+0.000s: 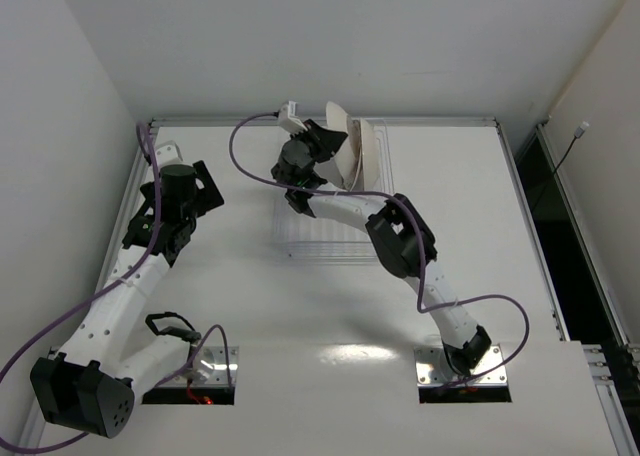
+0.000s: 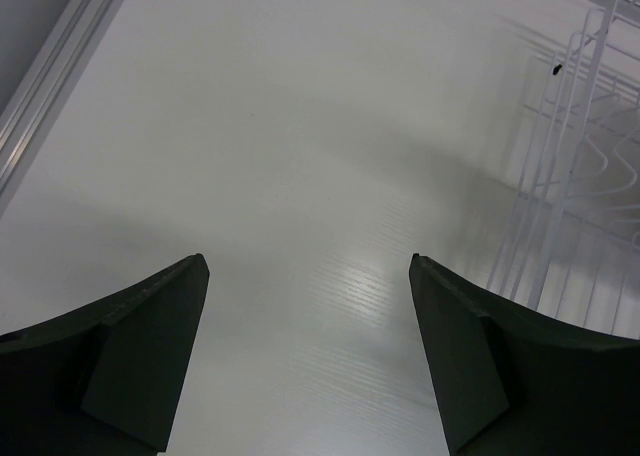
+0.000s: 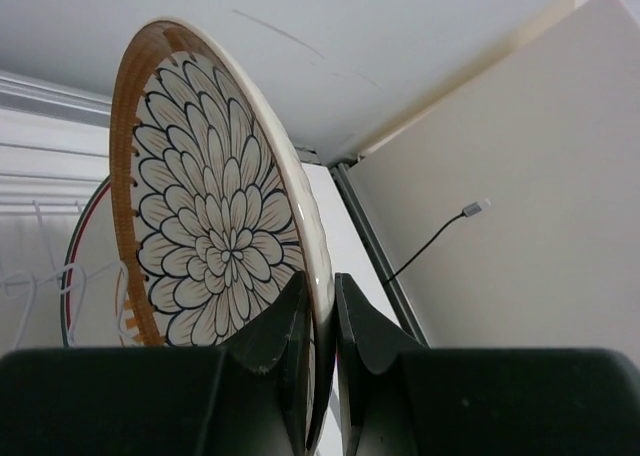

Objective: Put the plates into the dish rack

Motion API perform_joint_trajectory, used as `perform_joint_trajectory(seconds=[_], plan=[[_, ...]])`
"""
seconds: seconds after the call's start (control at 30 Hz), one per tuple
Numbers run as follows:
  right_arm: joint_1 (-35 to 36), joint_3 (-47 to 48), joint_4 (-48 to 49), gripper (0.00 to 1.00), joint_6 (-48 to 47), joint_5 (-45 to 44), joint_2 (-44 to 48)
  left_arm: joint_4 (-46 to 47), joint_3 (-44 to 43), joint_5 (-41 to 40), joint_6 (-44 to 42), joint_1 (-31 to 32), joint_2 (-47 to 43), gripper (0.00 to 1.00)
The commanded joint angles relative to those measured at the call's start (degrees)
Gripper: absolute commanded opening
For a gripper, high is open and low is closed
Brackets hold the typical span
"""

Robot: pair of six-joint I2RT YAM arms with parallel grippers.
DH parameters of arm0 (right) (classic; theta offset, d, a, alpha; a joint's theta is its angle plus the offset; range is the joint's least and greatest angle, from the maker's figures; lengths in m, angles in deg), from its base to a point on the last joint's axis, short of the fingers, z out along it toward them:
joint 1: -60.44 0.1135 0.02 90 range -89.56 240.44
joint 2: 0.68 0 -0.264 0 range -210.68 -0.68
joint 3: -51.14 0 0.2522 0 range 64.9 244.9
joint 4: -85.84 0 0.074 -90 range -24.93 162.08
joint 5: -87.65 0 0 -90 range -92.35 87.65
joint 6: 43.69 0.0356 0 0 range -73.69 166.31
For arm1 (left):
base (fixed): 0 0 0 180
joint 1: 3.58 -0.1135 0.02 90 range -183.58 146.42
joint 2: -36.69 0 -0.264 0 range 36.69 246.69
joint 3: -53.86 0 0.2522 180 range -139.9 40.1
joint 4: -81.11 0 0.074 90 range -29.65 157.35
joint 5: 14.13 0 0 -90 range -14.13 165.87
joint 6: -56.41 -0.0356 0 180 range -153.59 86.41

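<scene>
My right gripper (image 3: 320, 286) is shut on the rim of a plate (image 3: 210, 206) with a brown rim and a white petal pattern, and holds it on edge. In the top view this gripper (image 1: 328, 164) is over the far end of the dish rack (image 1: 300, 241), with the plate (image 1: 368, 151) upright beside it. Another plate (image 3: 72, 266), pale-rimmed with thin red and dark lines, stands behind the held one among the wire tines (image 3: 30, 281). My left gripper (image 2: 307, 261) is open over bare table, with nothing between its fingers, left of the dish rack (image 2: 580, 176).
The white table (image 1: 480, 226) has a raised metal edge along its far side and left side (image 2: 50, 86). White walls close in behind and to both sides. A thin cable with a plug (image 3: 440, 236) hangs on the right wall. Purple cables run along both arms.
</scene>
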Motion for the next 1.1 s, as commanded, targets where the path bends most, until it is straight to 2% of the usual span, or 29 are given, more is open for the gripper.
perform_joint_trajectory(seconds=[0.0, 0.33, 0.57, 1.07], plan=[[-1.29, 6.54, 8.96, 0.0, -8.74, -19.59, 0.73, 1.14, 0.1, -0.19, 0.5, -0.41, -1.23, 0.8], [-0.68, 10.59, 6.94, 0.0, -8.74, -19.06, 0.73, 1.14, 0.1, -0.19, 0.5, -0.41, -1.23, 0.8], [0.38, 15.42, 5.81, 0.0, -8.74, -18.54, -2.86, 1.14, 0.1, -0.19, 0.5, -0.41, -1.23, 0.8], [2.76, 17.18, 6.33, 0.0, -8.74, -18.01, -4.45, 1.14, 0.1, -0.19, 0.5, -0.41, -1.23, 0.8]])
